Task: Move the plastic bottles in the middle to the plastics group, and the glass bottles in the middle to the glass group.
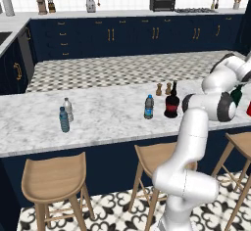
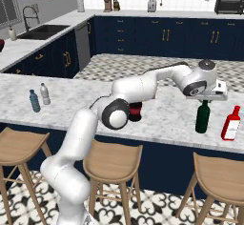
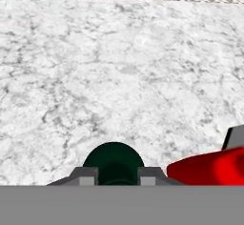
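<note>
We see the gripper (image 2: 204, 99) clamped on the neck of the green bottle (image 2: 202, 117), which stands upright near the counter's (image 2: 162, 119) front edge at its right end, just beside the red bottle (image 2: 231, 124).

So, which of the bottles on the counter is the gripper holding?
The tall dark green bottle, held by its neck in the gripper, beside the red bottle. The blue-label bottle and blackish red-label bottle stand apart, untouched.

Bright, even, sharp rendered light
</note>
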Controlling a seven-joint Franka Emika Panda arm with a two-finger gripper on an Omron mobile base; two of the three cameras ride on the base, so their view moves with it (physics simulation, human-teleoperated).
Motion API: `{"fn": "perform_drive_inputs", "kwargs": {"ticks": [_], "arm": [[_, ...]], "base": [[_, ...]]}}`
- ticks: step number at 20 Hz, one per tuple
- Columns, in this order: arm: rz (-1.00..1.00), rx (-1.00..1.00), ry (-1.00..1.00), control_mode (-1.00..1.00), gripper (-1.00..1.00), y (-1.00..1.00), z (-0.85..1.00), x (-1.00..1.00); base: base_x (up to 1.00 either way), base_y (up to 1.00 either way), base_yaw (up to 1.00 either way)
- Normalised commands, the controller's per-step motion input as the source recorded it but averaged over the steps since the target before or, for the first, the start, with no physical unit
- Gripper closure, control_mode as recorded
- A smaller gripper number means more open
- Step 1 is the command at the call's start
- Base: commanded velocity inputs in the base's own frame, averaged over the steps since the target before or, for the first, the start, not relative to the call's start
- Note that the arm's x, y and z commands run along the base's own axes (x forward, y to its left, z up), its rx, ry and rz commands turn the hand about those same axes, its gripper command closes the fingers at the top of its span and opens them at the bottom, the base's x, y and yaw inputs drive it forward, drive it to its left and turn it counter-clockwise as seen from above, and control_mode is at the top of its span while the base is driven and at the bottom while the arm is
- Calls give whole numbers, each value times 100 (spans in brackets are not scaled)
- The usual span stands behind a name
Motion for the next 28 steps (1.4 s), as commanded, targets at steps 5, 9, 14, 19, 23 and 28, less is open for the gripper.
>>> {"fn": "perform_drive_inputs", "kwargs": {"ticks": [5,9,14,19,23,28], "arm": [[4,-3,-10,-100,100,-5,-26,8],[1,-19,-16,-100,100,6,-57,3],[0,-32,-9,-100,-100,29,-86,0],[0,-27,0,-100,-100,38,-69,7],[0,-23,0,-100,-100,25,-53,2],[1,-7,0,-100,-100,0,-8,13]], "base": [[0,0,0],[0,0,0],[0,0,0],[0,0,0],[0,0,0],[0,0,0]]}}
